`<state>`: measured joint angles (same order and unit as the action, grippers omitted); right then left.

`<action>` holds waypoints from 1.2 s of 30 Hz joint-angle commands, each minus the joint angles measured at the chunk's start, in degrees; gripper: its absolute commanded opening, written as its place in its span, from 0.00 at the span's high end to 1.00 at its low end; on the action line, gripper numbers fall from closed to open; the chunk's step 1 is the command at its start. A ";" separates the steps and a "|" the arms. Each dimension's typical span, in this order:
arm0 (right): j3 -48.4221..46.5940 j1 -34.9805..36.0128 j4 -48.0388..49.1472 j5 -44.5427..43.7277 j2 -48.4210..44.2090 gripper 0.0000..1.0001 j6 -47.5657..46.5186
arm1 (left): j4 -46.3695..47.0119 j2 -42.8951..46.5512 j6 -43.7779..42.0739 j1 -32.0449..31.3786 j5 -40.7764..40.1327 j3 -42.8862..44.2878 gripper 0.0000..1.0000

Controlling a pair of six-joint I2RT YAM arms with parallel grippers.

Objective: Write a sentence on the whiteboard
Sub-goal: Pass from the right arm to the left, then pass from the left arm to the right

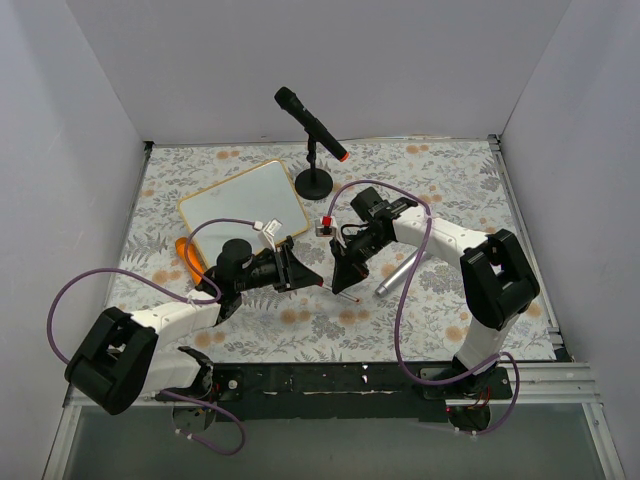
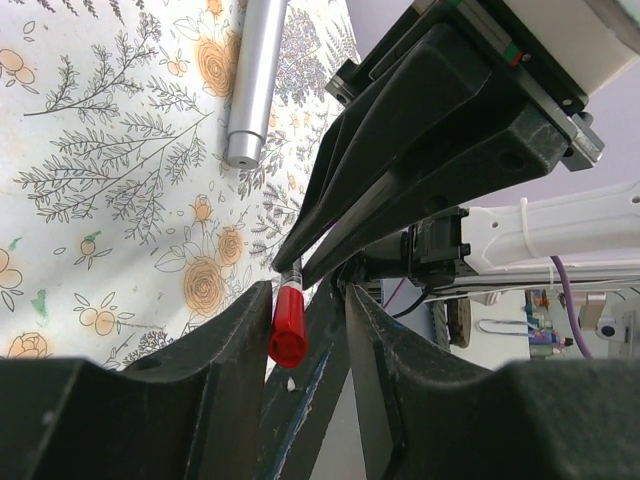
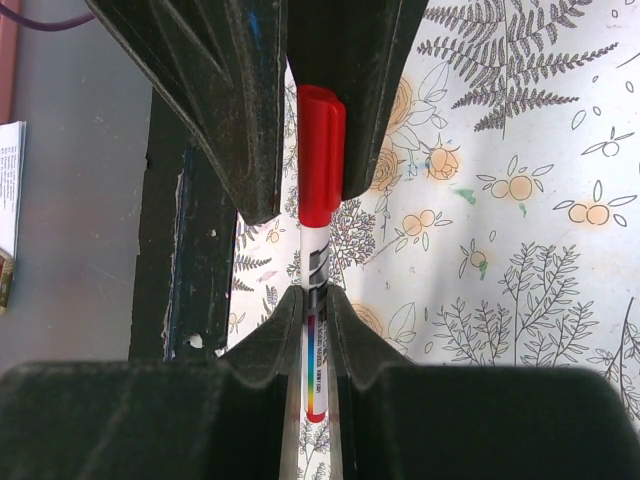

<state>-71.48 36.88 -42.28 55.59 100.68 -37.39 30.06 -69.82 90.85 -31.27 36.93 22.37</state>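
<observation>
Whiteboard beyond left pincer, apart

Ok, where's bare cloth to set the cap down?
Freest: the near strip of cloth between the two arm bases, and the far right corner beyond the right arm. Crowded: the middle, where both arms meet at the marker, hemmed by the whiteboard, microphone stand and silver tube.

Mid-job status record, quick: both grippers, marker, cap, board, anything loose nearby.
right gripper: shut on the marker barrel
left gripper: open, fingers flanking the red cap, gap on one side
cap: on the marker
whiteboard: flat, back left, no writing visible from above
silver microphone: lying beside the right arm
</observation>
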 commanded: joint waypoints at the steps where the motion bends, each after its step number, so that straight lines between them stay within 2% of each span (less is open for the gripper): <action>1: -2.43 0.38 -0.87 1.54 0.04 0.95 -0.67 | -0.79 0.04 -1.81 -0.20 1.31 1.80 0.66; 9: -2.26 0.30 -0.87 1.54 0.04 0.95 -0.76 | -2.99 -0.40 -3.40 -0.20 2.01 3.20 0.72; 12: -2.35 0.30 -0.96 1.62 0.13 0.95 -0.85 | -2.64 -0.75 -3.40 -0.20 2.62 3.56 0.85; 13: -2.26 0.29 -1.13 1.71 -0.05 0.95 -0.93 | -2.56 -0.84 -3.22 -0.20 2.71 3.56 0.96; 14: -2.34 0.38 -1.31 1.71 -0.05 0.94 -1.02 | -2.29 -0.93 -3.13 -0.20 2.80 3.47 1.00; 16: -2.96 0.12 -3.14 2.06 0.04 0.92 -2.94 | -2.20 -0.41 -2.87 -0.20 2.28 3.21 1.00; 18: -4.18 -0.49 -5.78 3.64 0.13 0.79 -5.49 | -1.68 0.47 -2.35 -0.20 1.22 2.42 1.00; 20: -4.63 -2.51 -9.04 5.04 -1.01 0.54 -8.92 | -1.06 3.19 -1.47 -0.29 -0.97 0.93 1.00; 23: -5.50 -7.43 -12.29 6.19 -5.05 0.38 -12.44 | 1.22 8.63 -0.59 -0.20 -3.96 -1.53 1.00; 27: -10.77 -13.67 -19.41 4.88 -12.50 0.33 -17.98 | 10.78 14.70 4.23 -0.29 -7.83 -6.79 1.00; 28: -11.65 -16.38 -19.50 5.22 -14.10 0.32 -17.90 | 16.63 15.50 5.21 -0.37 -8.62 -7.77 1.00; 30: -11.41 -20.68 -16.97 8.90 -19.87 0.28 -15.45 | 21.42 16.65 8.19 -0.72 -10.99 -9.44 1.00; 31: -10.01 -22.10 -9.39 11.35 -22.09 0.17 -12.30 | 25.18 16.65 8.90 -0.73 -11.43 -9.54 1.00; 32: -3.47 -23.34 -2.26 18.25 -24.55 0.13 3.04 | 26.52 16.21 9.17 -0.99 -11.96 -9.28 1.00; 33: 0.86 -24.31 6.77 21.72 -29.36 0.10 12.51 | 27.49 15.95 9.52 -0.99 -12.23 -8.23 1.00; 34: 5.26 -24.32 27.83 25.06 -31.75 0.09 21.39 | 28.98 15.77 9.61 -1.16 -12.67 -7.61 1.00; 35: 14.96 -24.23 39.61 28.48 -33.95 0.09 31.92 | 29.52 15.60 9.52 -1.51 -13.10 -7.08 1.00; 36: 18.88 -22.84 64.36 26.78 -37.19 0.09 51.86 | 29.96 15.42 9.52 -1.60 -14.33 -6.47 1.00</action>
<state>-68.95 12.19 -33.98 70.89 70.13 -32.34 50.87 -54.37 98.45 -32.16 27.03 13.47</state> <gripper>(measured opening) 0.908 0.120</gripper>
